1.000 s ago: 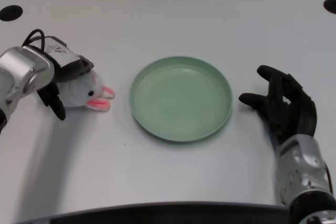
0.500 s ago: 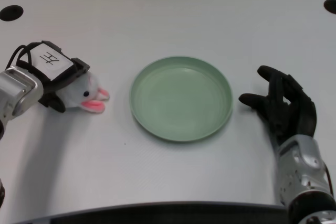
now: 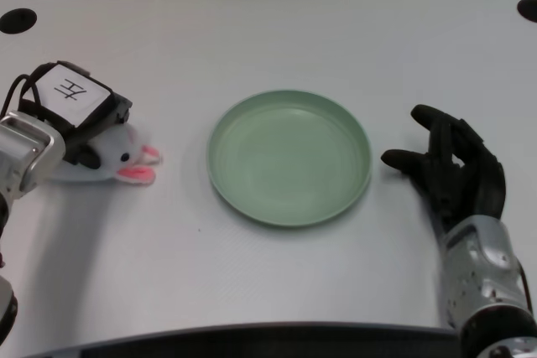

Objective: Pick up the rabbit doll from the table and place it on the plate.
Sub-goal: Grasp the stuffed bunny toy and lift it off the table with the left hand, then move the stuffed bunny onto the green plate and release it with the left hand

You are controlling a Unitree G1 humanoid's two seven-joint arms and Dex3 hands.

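Left robot hand: positioned near the left edge of the table, directly on top of the rabbit doll. Its black, boxy back faces upward and carries a white rectangular label with a dark printed mark. Dark cables loop from it toward the silver, cylindrical metal forearm. The fingers are mostly hidden under the hand, with one black fingertip showing against the near side of the doll, so whether they are closed on the doll or only resting against it cannot be told from the head view.

Rabbit doll: soft, plush, white, with a rounded body that lies on the table surface. A small dark eye shows on the head. Two short ears with pink inner faces point toward the plate. The rear part of the body is covered by the left robot hand.

Plate: round, shallow, pale green, with a smooth matte finish and a raised rim. It sits near the middle of the table, apart from the doll, with bare table between them.

Table: white, with a fine-grained, slightly dotted surface. Its far edge curves inward at the middle. A round dark hole sits in the far left corner.
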